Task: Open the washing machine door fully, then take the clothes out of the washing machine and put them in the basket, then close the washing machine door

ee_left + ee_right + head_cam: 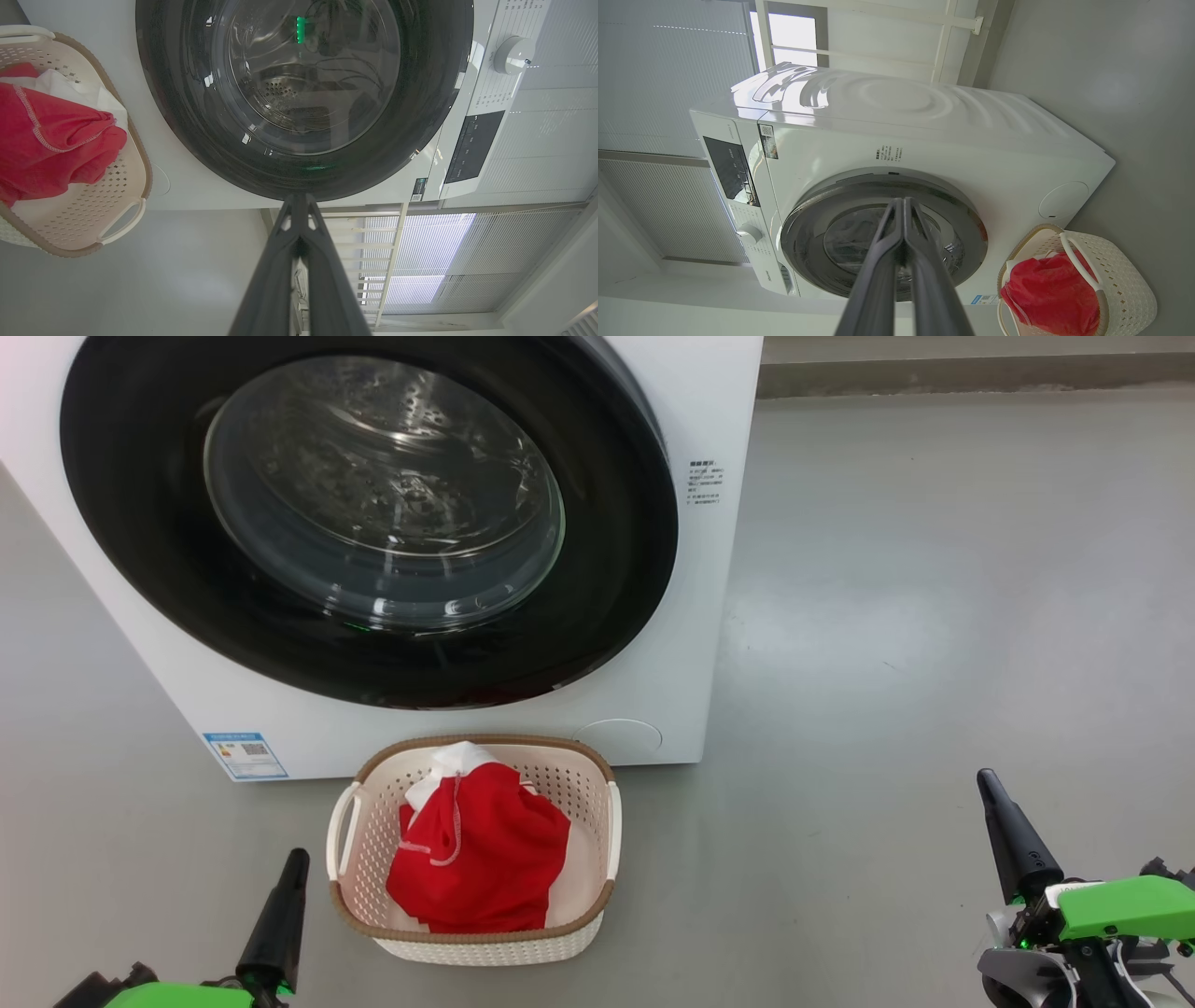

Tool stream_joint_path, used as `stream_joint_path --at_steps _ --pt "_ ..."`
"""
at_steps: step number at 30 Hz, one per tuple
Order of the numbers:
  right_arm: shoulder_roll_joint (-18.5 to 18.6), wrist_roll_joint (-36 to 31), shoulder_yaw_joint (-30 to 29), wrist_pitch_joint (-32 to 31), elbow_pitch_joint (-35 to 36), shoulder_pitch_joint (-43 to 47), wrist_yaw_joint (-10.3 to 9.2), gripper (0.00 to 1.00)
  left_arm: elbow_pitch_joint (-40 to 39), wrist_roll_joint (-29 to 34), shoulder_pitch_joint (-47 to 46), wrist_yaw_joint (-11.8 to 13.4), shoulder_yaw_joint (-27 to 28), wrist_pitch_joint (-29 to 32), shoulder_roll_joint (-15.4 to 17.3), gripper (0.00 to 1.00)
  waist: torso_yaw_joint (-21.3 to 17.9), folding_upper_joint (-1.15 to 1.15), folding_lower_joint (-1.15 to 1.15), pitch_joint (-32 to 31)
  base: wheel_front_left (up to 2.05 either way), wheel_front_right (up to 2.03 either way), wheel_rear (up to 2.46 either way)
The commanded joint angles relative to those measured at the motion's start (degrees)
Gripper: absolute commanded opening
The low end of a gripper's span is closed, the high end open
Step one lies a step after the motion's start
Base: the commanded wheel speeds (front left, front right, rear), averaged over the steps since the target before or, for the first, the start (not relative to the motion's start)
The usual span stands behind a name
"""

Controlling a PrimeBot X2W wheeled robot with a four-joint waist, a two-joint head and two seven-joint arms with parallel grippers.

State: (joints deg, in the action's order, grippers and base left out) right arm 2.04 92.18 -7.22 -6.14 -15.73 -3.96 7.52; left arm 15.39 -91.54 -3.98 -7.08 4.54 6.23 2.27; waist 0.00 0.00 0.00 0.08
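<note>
The washing machine [709, 616] carries little legible writing. A blue label [245, 755] with a square code sits at the lower left of its front, and a block of small dark print [707, 483] sits to the right of the door; neither can be read. In the right wrist view a code sticker [768, 140] sits at the corner of the top edge, above a dark control panel [731, 170] and a white dial [749, 233]. A short word near the dial is too small to make out.

The washing machine door [121, 523] lies shut against the front, its glass bowl [383, 495] facing the robot.

The basket [485, 931] stands upright on the grey floor [887, 663], just in front of the machine and below the door. Its handles are at its left and right ends, so its long side appears to run parallel to the machine's front.

The clothes [485, 859] lie inside it as one red bundle. The bundle's long axis runs from the machine toward the robot, with the white panel at the far end and a pale stitched seam running down the red fabric.

The left gripper [299, 855] is near the basket's left side, fingers pressed together and holding nothing, pointing at the machine. The right gripper [990, 789] is well apart to the right, likewise closed and empty.
</note>
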Motion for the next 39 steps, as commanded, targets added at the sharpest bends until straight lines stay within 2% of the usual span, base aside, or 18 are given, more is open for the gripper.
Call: stream_joint_path --at_steps 1,39 --pt "0.92 0.00 0.72 -0.32 1.48 -2.49 -0.03 0.00 -1.11 -0.56 -2.49 -0.41 2.05 0.30 0.61 0.00 0.00 0.00 0.00 0.00 0.00 0.00 0.00" --pt "0.89 -0.03 0.68 -0.36 1.48 -2.49 -0.03 0.00 -1.12 -0.57 -2.48 -0.41 2.04 0.29 0.61 0.00 0.00 0.00 0.00 0.00 0.00 0.00 0.00"
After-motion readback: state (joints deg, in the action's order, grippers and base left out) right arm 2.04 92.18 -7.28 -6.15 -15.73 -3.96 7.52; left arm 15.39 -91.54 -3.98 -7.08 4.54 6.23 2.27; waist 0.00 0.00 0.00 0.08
